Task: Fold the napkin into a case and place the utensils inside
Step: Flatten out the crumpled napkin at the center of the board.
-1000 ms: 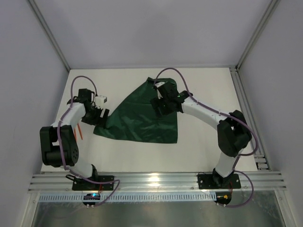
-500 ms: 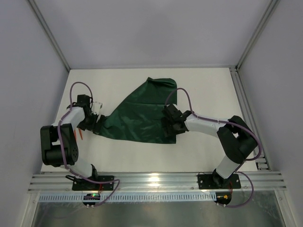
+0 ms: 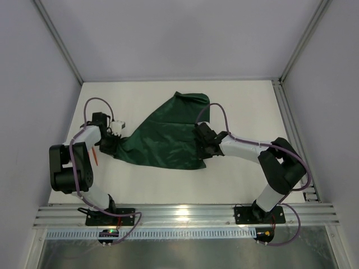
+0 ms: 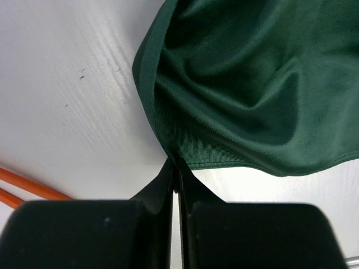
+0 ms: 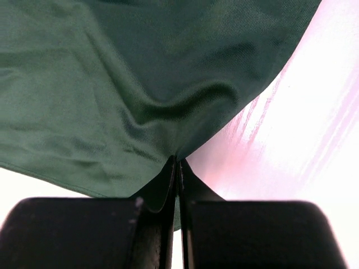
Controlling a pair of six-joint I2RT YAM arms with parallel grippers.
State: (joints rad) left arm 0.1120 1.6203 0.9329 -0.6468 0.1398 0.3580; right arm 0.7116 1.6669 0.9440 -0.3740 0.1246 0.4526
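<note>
You are looking at a white tabletop (image 3: 247, 112) boxed in by pale grey walls (image 3: 168, 33), with both arms reaching out from the near edge.

The napkin (image 3: 165, 137) lies near the middle of the tabletop, somewhat left of centre. It is not yet a case: it forms a loose, rumpled triangle whose peak points to the far side, with its long edge running near you between the two arms.

Your left tool (image 3: 109, 144) is clenched on the napkin's left corner. The left wrist view shows its fingers pressed together with the hemmed edge pinched at their tips, and the cloth bunching up from there.

Your right tool (image 3: 203, 152) is clenched on the near right part of the napkin. The right wrist view shows the fabric drawn into a small peak where the tips meet.

The utensils (image 3: 96, 157) lie on the tabletop just beside the left arm, left of the napkin and not touching it. Only thin orange lengths show, so you cannot tell which piece is which.
</note>
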